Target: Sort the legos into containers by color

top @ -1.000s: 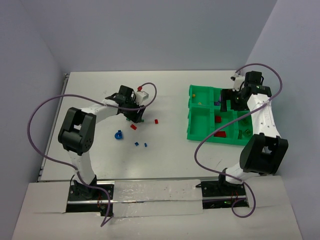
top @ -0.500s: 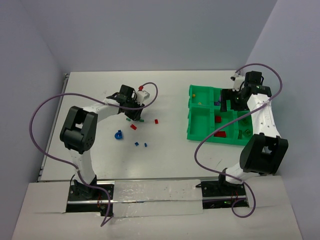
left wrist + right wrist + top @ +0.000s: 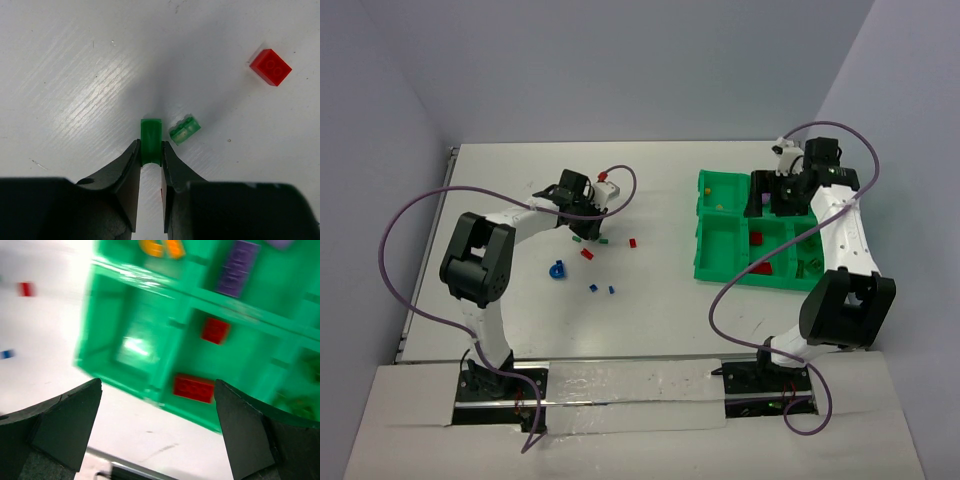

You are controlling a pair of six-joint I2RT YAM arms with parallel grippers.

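Note:
My left gripper (image 3: pixel 151 151) is shut on a green brick (image 3: pixel 151 139) standing on the table, left of centre (image 3: pixel 588 228). A second green brick (image 3: pixel 185 130) lies just right of it, and a red brick (image 3: pixel 270 67) lies farther right. My right gripper (image 3: pixel 157 385) is open wide and empty, hovering over the green tray (image 3: pixel 165 360) at the right (image 3: pixel 773 192). In the tray's compartments I see two red bricks (image 3: pixel 194 388), a purple brick (image 3: pixel 236 267) and an orange one (image 3: pixel 161 247). The right wrist view is blurred.
Loose bricks lie on the table near the left gripper: two red ones (image 3: pixel 587 253), small blue ones (image 3: pixel 592 288) and a blue round piece (image 3: pixel 557 270). The tray's near rim (image 3: pixel 703 268) sits right of centre. Purple cables loop over both arms.
My right gripper has lifted and shifted slightly back and left over the tray. My left gripper has stayed in place on the green brick.

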